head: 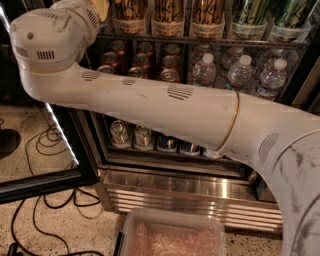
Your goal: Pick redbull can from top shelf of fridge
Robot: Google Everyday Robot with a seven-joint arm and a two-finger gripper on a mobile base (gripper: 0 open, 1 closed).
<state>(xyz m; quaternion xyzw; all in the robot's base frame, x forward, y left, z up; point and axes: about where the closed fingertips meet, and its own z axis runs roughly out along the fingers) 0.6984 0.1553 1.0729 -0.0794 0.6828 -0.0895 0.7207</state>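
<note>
Speckled floor with black cables [35,145] fronts the stainless-steel drinks fridge [190,185]. A white robot arm [175,105] reaches up and left toward the grey wire top shelf [200,41], which holds tall gold cans [167,12]. The gripper lies beyond the upper edge, so I cannot tell its state. The slim blue-and-silver redbull can is not visible, so the grasp and withdrawal likely remain to be done.
</note>
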